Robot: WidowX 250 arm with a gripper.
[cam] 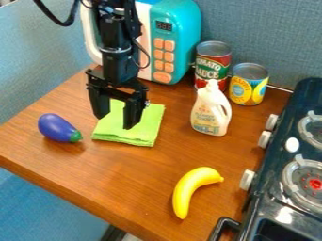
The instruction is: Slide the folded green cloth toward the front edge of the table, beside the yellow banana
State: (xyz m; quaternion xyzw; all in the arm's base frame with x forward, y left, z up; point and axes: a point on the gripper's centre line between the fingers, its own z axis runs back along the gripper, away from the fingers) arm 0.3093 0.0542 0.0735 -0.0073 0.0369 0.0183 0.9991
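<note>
Over the left part of the worktop [113,174], the fingers [114,121] hang pointing down, parted and with nothing gripped between them. The folded green cloth [144,127] lies flat beneath and behind them, spreading out mostly to the view's right of the tips; one fingertip shows against its left edge and the other against its middle. Whether either touches the cloth, I cannot tell. The cloth is nearly square, so it has no marked long axis, while the line across the two tips runs aslant, from upper left to lower right.

A purple eggplant [58,128] lies to the left of the cloth, its green end towards it. The white bottle [211,113] stands to the right, with a red-labelled can [213,63] and a yellow-labelled can [248,89] behind. Nearer the front, a banana [189,186] curves beside the dark stove [269,197]. A teal toy microwave [181,33] stands at the back, against a grey-blue wall [258,28].
</note>
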